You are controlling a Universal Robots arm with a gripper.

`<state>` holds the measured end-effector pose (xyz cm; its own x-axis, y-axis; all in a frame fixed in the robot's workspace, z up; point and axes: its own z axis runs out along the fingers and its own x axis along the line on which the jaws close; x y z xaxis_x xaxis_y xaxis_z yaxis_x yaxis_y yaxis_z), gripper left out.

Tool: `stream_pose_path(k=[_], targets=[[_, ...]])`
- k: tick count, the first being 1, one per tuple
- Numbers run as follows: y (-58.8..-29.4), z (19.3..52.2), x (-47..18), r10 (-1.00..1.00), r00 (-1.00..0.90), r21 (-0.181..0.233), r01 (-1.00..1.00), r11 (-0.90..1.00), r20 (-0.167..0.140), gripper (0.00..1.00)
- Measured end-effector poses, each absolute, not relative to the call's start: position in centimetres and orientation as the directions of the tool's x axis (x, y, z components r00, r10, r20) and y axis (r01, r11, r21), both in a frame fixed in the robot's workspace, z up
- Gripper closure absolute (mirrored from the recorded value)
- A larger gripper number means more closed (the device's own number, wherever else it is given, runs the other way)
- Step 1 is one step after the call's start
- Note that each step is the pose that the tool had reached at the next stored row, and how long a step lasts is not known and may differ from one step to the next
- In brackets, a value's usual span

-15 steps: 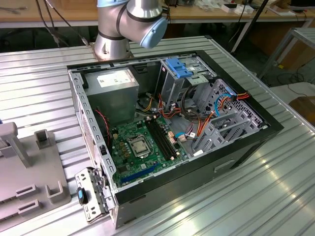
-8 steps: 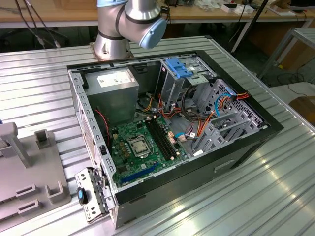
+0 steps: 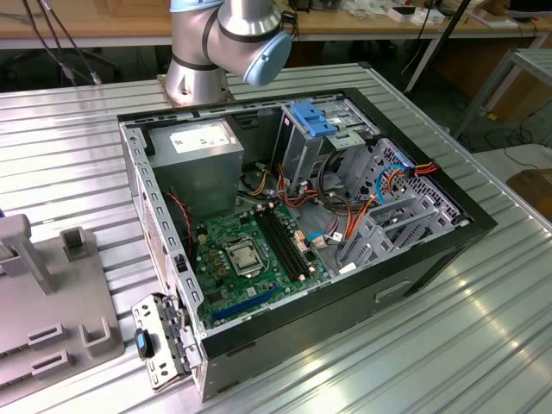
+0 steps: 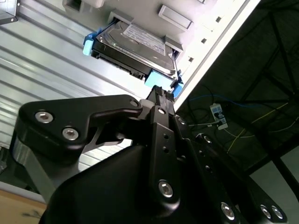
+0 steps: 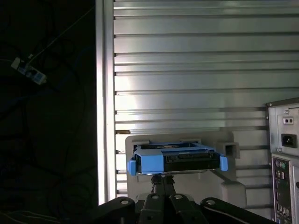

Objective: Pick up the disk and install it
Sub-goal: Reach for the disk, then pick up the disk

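The disk (image 5: 175, 158) is a flat grey metal drive in a bright blue carrier bracket. It rests in a light grey holder (image 5: 224, 186) on the ribbed metal table, and the second wrist view shows its labelled top (image 4: 140, 44). My gripper (image 5: 163, 178) is above the disk, and its black fingers (image 4: 158, 109) stand close together. Nothing is held between them. I cannot tell whether the tips touch the bracket. The open computer case (image 3: 293, 224) lies on its side in the exterior view.
The table's edge (image 5: 105, 116) runs close beside the holder, with dark floor and cables beyond it. The case's rear panel (image 5: 282, 154) stands on the holder's other side. Inside the case are a motherboard (image 3: 250, 254), a power-supply box (image 3: 198, 159) and drive cages (image 3: 388, 207). A grey fixture (image 3: 43, 302) stands at the exterior view's left.
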<state>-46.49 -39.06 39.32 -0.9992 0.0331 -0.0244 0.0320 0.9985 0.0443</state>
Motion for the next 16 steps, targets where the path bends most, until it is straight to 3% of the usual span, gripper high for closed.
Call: stream_pose_path(k=[11,16], targets=[[-39.06,39.32,-46.61,0.029,-0.999,0.044,0.028,0.999,-0.024,0.89],[-39.06,39.32,-46.61,-0.088,-0.996,0.044,-0.089,0.995,-0.024,0.89]])
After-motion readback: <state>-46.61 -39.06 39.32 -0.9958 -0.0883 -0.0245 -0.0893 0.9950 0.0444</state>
